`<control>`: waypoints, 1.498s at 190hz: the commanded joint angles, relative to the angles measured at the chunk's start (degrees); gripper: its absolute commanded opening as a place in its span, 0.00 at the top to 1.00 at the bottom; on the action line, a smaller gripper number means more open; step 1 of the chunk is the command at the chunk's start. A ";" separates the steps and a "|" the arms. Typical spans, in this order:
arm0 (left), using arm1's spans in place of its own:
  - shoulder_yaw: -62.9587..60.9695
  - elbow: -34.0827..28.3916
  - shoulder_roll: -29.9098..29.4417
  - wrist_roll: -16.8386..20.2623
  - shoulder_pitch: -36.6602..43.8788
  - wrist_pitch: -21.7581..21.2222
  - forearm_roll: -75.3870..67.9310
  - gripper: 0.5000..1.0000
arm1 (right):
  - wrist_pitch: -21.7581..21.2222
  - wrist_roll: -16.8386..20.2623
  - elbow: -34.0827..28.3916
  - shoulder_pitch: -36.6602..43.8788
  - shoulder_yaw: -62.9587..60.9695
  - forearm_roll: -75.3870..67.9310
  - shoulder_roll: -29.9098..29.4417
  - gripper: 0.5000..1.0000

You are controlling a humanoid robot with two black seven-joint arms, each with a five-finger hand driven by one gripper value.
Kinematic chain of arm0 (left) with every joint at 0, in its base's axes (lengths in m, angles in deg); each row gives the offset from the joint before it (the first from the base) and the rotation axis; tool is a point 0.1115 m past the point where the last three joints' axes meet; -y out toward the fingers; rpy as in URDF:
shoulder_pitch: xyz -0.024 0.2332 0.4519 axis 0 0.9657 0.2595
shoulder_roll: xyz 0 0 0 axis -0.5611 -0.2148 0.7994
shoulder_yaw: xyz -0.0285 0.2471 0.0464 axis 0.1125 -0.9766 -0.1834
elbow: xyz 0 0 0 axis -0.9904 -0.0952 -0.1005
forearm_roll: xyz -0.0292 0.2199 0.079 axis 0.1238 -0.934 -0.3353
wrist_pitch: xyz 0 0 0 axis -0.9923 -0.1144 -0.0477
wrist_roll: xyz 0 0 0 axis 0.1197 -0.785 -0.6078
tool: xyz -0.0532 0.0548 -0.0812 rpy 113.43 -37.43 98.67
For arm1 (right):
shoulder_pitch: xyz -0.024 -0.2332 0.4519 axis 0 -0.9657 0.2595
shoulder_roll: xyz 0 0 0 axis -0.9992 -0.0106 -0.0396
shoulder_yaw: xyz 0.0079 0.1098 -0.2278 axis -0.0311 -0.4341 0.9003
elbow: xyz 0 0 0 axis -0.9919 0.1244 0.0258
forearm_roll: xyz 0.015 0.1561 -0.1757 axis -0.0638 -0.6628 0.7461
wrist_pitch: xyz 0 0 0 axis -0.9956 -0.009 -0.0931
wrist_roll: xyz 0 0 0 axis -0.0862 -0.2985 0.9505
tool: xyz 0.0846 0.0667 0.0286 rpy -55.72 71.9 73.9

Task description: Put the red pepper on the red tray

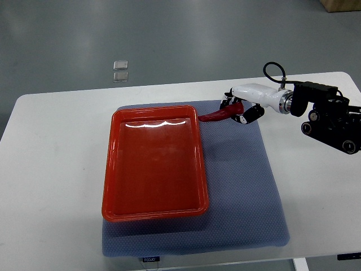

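Observation:
A long red pepper [216,116] is held in my right hand [237,109], whose fingers are curled around its thick end. The pepper's thin tip points left and reaches the far right corner of the red tray [113,169]. The tray lies on a blue-grey mat and holds nothing. My right arm comes in from the right edge, over the far right part of the mat. The left arm does not show.
The blue-grey mat [248,192] covers the middle of a white table [51,169]. Two small clear squares [120,71] lie on the grey floor beyond the table's far edge. A cardboard box corner [341,4] shows at the top right.

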 commanded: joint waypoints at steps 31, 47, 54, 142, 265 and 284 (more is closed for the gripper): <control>0.00 0.00 0.00 0.00 0.00 0.02 0.00 0.00 | -0.14 -1.19 -0.15 3.06 0.47 -0.16 -8.35 0.79; 0.00 0.00 0.00 0.00 0.00 0.02 0.00 0.00 | -0.23 -2.07 -0.15 3.06 1.09 0.19 -12.75 0.78; 0.00 0.00 0.00 0.00 0.00 0.02 0.00 0.00 | -0.23 -2.07 -0.06 3.06 1.62 0.28 -14.16 0.78; 0.00 0.00 0.00 0.00 0.00 0.02 0.00 0.00 | -0.06 -1.55 3.37 2.97 6.89 0.99 -23.65 0.66; 0.00 0.00 0.00 0.00 0.00 0.02 0.00 0.00 | 3.11 -1.19 5.74 1.65 -0.40 -0.42 -19.43 0.30; 0.00 0.00 0.00 0.00 0.00 -0.07 0.00 0.00 | 2.93 -1.19 7.15 1.48 -5.85 -3.32 -18.03 0.30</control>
